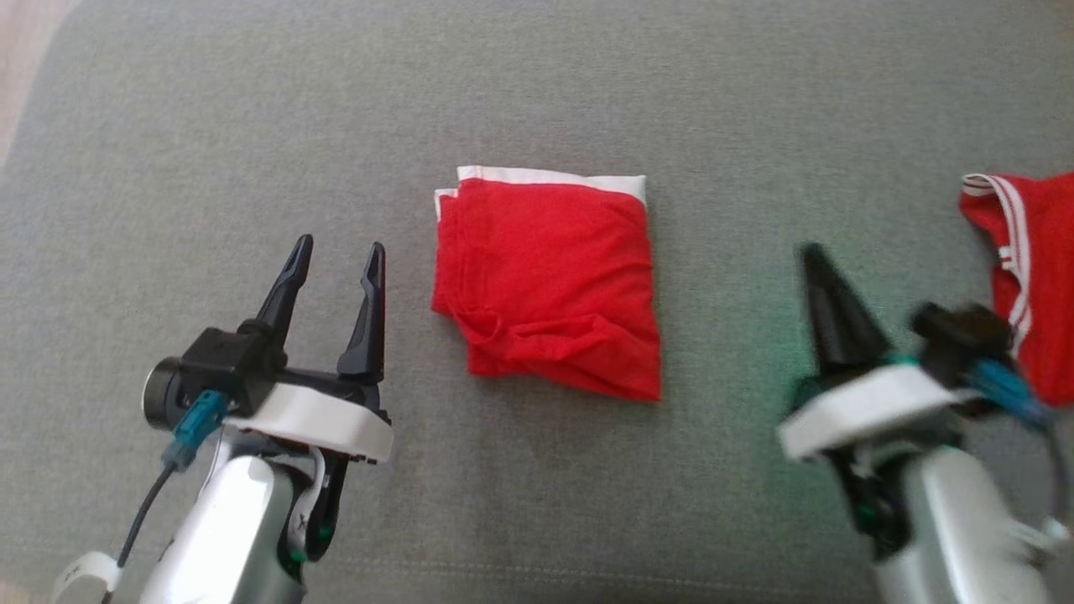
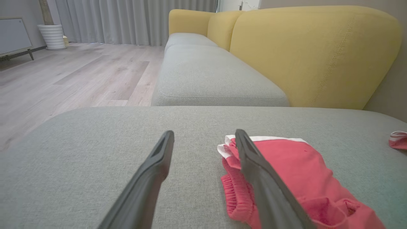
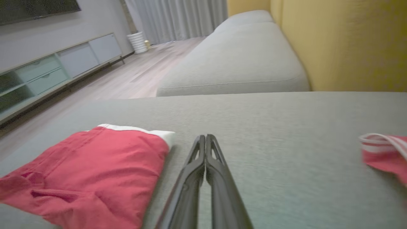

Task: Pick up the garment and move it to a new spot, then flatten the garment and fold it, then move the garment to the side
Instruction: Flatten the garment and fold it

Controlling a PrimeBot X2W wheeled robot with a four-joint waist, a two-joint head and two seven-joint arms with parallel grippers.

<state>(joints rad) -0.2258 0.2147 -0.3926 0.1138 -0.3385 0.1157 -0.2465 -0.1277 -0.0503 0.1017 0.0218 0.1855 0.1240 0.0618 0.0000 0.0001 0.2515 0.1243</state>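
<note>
Left gripper [image 1: 340, 245] hovers low over the sofa cushion [image 1: 587, 84], left of the folded red garment [image 1: 545, 285], jaws wide apart and empty. Right gripper [image 1: 818, 268] hovers right of it, jaws pressed together, gripping nothing.

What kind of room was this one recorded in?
Most likely a home living room: a yellow-backed sofa, a low cabinet along the wall, and floor-length curtains over wood flooring.

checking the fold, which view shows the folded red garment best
Head view: the folded red garment lies whole, unobstructed. A finger crosses it in the left wrist view; the right wrist view crops its near edge.
</note>
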